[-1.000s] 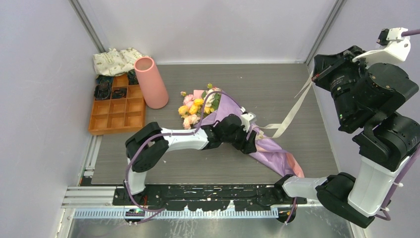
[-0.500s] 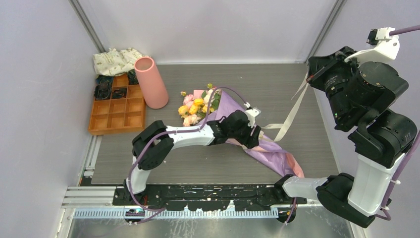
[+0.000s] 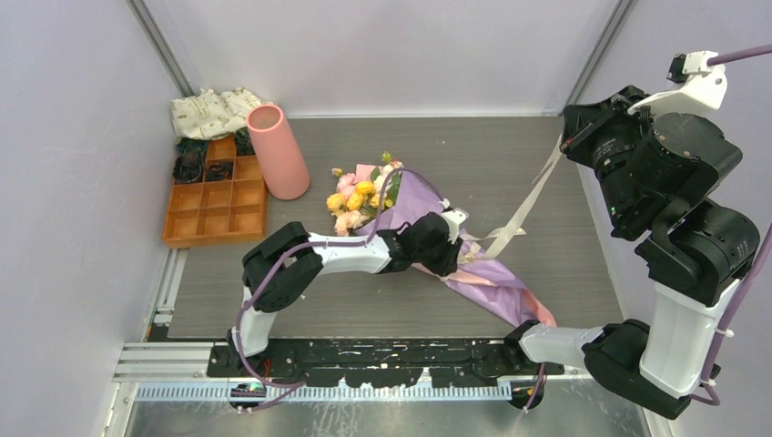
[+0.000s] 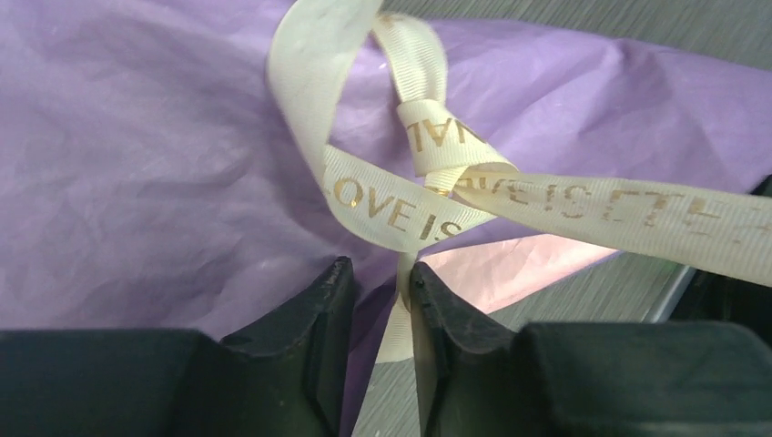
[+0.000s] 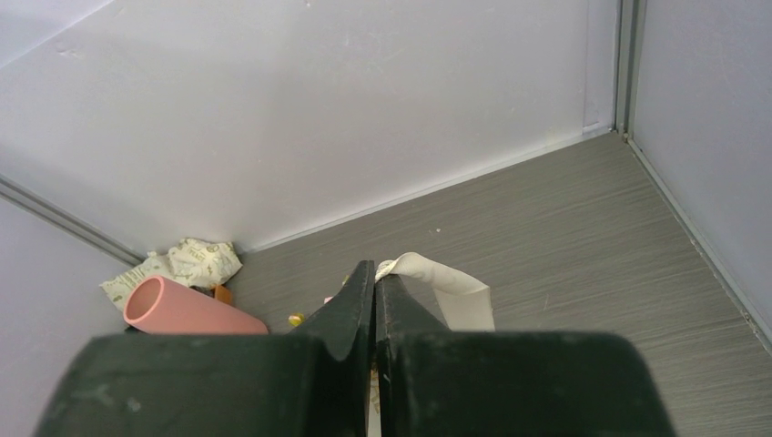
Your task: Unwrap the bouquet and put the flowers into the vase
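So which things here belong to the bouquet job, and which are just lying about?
Job: bouquet, its flowers, cream ribbon, pink vase.
Lying about: orange tray, dark items in its far compartments, crumpled patterned bundle behind it.

From above, the left arm [image 3: 341,255] covers the middle of the bouquet [image 3: 414,202]. Its wrist hides the left fingers [image 4: 300,355]. The flowers [image 3: 357,202] show only their heads; the stems are inside the paper. The dark bits in the orange tray [image 3: 218,218] are too small to name. In the right wrist view, the right fingers [image 5: 350,309] block part of the vase [image 5: 187,311] and the end of the ribbon [image 5: 451,289]. Up close, the ribbon's gold words run off the right edge.
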